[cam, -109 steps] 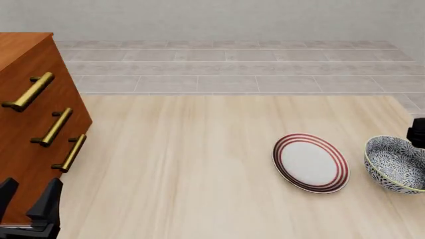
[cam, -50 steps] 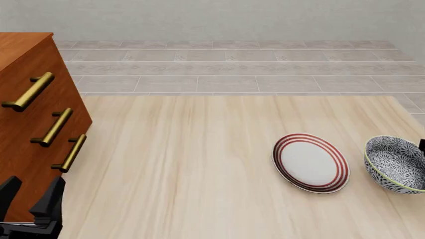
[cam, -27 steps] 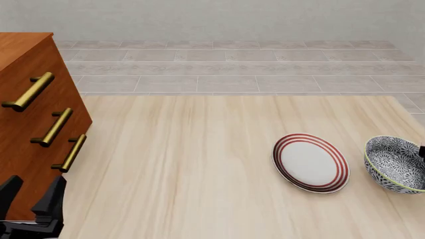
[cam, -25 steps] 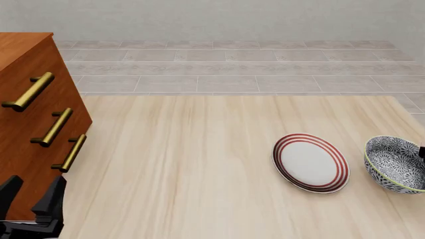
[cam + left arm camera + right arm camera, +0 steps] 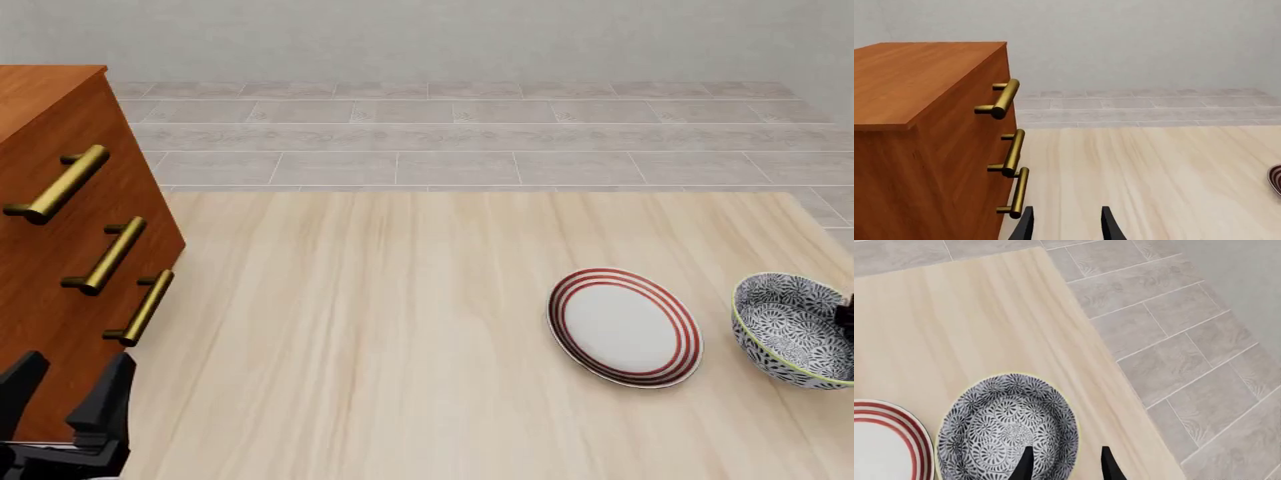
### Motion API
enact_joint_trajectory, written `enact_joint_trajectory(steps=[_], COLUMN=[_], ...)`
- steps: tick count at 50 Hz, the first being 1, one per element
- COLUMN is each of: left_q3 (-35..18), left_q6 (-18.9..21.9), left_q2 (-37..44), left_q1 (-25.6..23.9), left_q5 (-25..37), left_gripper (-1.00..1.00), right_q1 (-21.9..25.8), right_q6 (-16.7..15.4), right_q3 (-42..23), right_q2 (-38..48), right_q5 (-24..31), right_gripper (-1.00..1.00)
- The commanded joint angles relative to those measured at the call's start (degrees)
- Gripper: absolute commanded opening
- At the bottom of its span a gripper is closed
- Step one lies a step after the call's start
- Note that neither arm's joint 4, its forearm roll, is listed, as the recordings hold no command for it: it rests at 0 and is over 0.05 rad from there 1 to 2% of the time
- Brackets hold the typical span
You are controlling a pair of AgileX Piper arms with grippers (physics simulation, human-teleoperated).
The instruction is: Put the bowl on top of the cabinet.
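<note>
The blue-and-white floral bowl stands upright on the table near its right edge. In the right wrist view my right gripper is open above the bowl, one finger over its inside and the other outside its rim. In the front view only a dark bit of the right gripper shows at the frame's edge. The reddish-brown cabinet with three brass handles stands at the far left. My left gripper is open and empty, low beside the cabinet; the left wrist view shows the left gripper with parted fingers.
A flat white plate with red rings lies just left of the bowl, also seen as the plate in the right wrist view. The wooden table ends close to the bowl's right side, with grey tiled floor beyond.
The dark tip of the right gripper has slid down the front view's right edge toward the bowl. The left gripper has shifted slightly up and to the right in the front view. Bowl, plate and cabinet have not moved.
</note>
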Motion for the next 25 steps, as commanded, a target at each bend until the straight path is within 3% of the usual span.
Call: enact_joint_trajectory(steps=[1,25], left_q3=[0.0,0.0], left_q6=[0.0,-0.3], left_q2=[0.7,0.7], left_q1=[0.0,0.2], left_q5=[-0.6,-0.6], left_gripper=[1.0,1.0], right_q1=[-0.1,-0.3], right_q6=[-0.1,-0.4], right_q3=[-0.4,-2.0], right_q2=[2.0,5.7], right_q5=[-0.7,-1.0], right_gripper=[1.0,1.0])
